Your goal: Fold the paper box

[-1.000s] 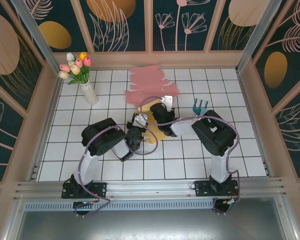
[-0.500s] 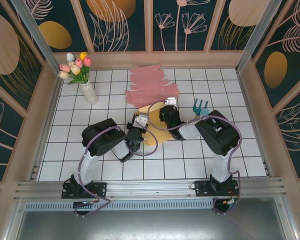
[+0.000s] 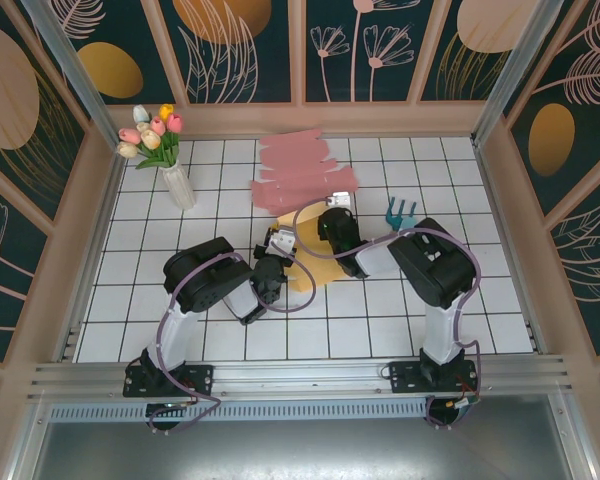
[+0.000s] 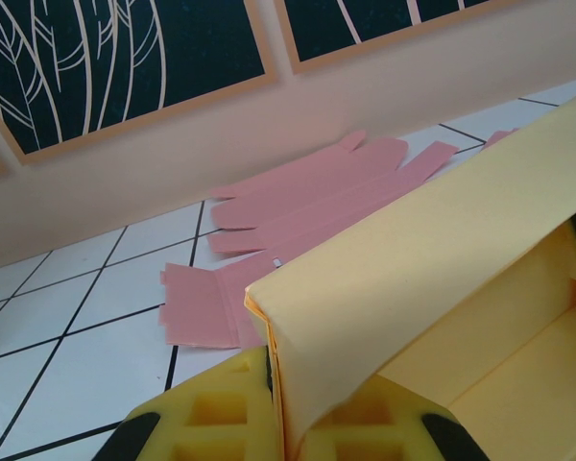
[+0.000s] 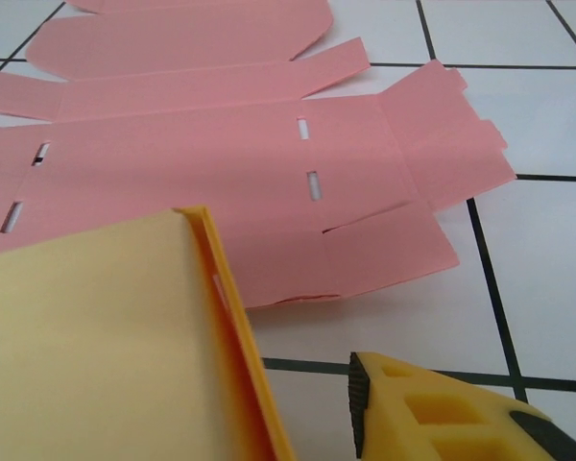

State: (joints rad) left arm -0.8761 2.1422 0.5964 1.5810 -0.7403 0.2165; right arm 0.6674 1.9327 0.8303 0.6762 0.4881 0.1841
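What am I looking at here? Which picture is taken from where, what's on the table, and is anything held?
Two robot arms are bolted at the near edge of a tiled table, each ending in a two-finger gripper. The overhead picture looks down from above and behind them. The other two pictures come from a camera on each wrist. On the table lie a half-folded yellow paper box, a flat pink cut-out sheet behind it, a vase of tulips and a small teal object. The left gripper is pinched shut on a wall of the yellow box. The right gripper is open beside the box, its visible finger clear of the paper.
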